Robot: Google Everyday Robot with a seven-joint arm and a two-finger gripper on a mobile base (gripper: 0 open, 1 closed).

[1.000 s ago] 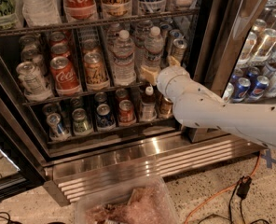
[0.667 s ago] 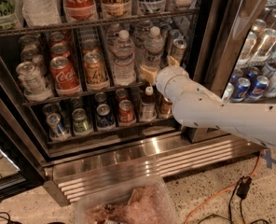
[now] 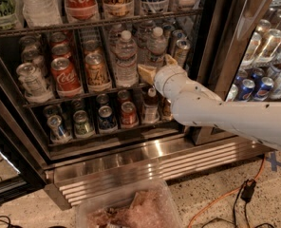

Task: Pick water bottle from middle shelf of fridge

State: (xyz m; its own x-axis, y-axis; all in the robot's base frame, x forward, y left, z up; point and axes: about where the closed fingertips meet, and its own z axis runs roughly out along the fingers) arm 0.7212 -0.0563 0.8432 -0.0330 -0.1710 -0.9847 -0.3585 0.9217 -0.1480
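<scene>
The fridge point(image 3: 131, 163) stands open in front of me, with wire shelves inside. On the middle shelf point(image 3: 83, 97) stand two clear ribbed water bottles with white caps: one at the centre point(image 3: 126, 58) and one to its right point(image 3: 155, 45). My gripper point(image 3: 157, 66) is at the end of the white arm point(image 3: 216, 113), which reaches in from the right. It sits at the lower part of the right water bottle and hides that bottle's base. The left bottle stands free beside it.
Soda cans point(image 3: 64, 76) fill the left of the middle shelf, and more cans point(image 3: 105, 118) and a small white-capped bottle point(image 3: 151, 106) stand below. The fridge's dark door post point(image 3: 221, 46) is just right of the gripper. A clear plastic bin point(image 3: 126, 210) and an orange cable point(image 3: 216, 204) lie on the floor.
</scene>
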